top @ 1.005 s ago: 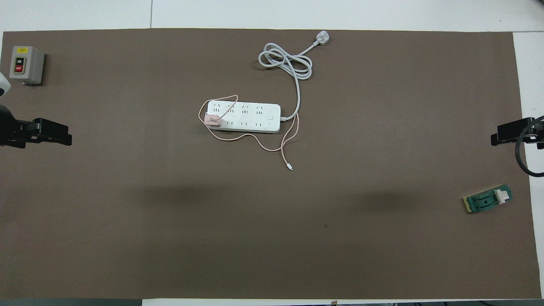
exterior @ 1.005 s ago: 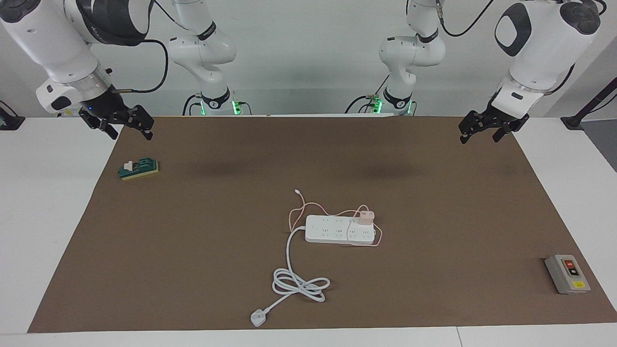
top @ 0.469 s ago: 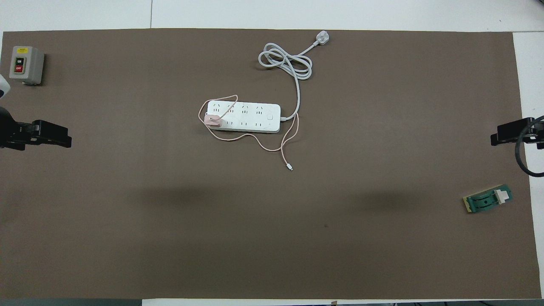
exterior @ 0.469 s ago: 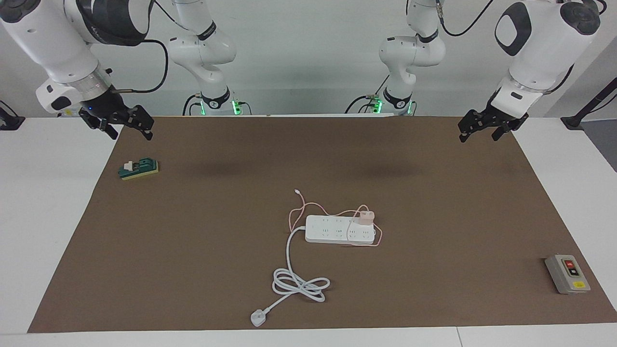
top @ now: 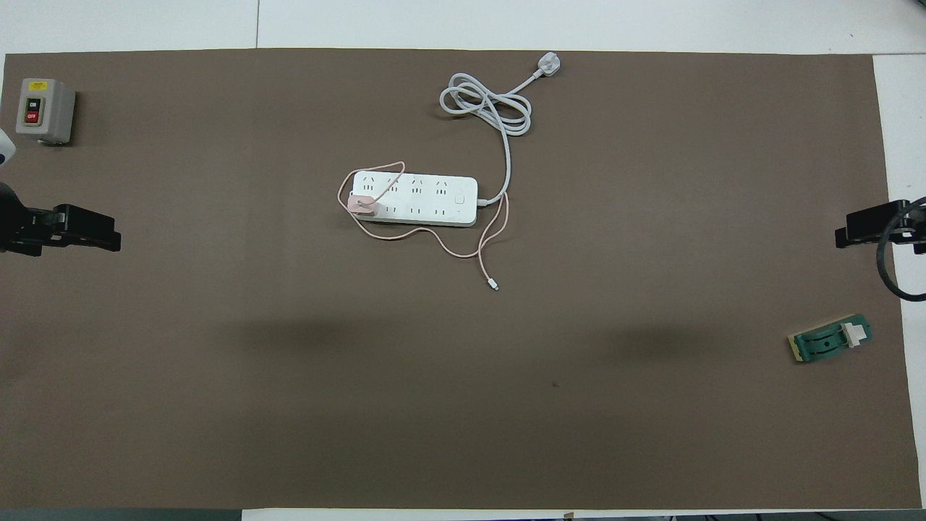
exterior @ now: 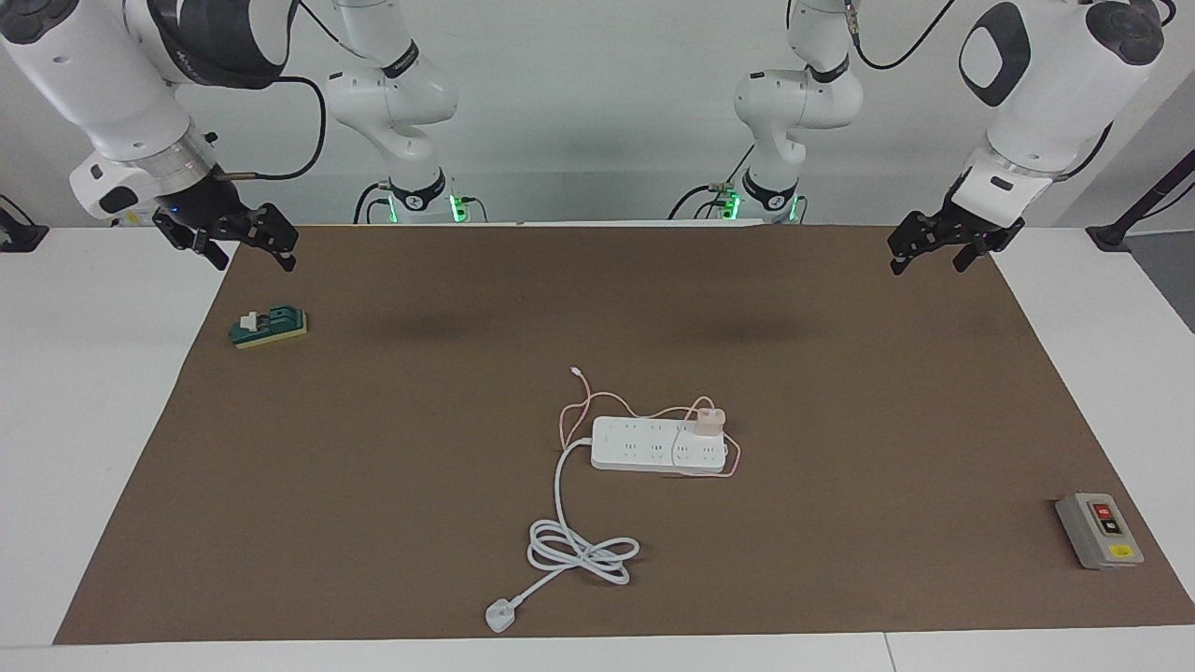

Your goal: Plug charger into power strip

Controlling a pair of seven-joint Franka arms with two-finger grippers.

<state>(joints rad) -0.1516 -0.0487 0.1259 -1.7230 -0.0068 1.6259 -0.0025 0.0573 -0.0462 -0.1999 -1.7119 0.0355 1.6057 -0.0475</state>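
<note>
- The pink charger (exterior: 708, 420) sits on the power strip (exterior: 658, 444), at the end toward the left arm. It looks seated in an outlet, prongs hidden, so I judge the plugging step done or nearly done.
- Its thin pink cable (top: 427, 235) loops around the strip, with the free connector tip lying on the brown mat (exterior: 373, 448) nearer the robots.
- The left gripper (exterior: 926, 247) hangs above the middle of the mat's edge at its own end of the table, jaws spread wide, holding nothing, well apart from the charger.
- The right gripper (exterior: 245, 245) hangs likewise over the mat's edge at the right arm's end, jaws wide and empty, with a small green block (exterior: 269, 328) on the mat just beneath and forward of it.
- Next move, as I judge it: if seating needs confirming, the left gripper would have to come over the strip and press straight down on the charger.
- Writing: the grey switch box (top: 45, 110) forward of the left gripper seems to read "ON" and "OFF" on its buttons; its yellow label cannot be read. The strip shows no brand.
</note>
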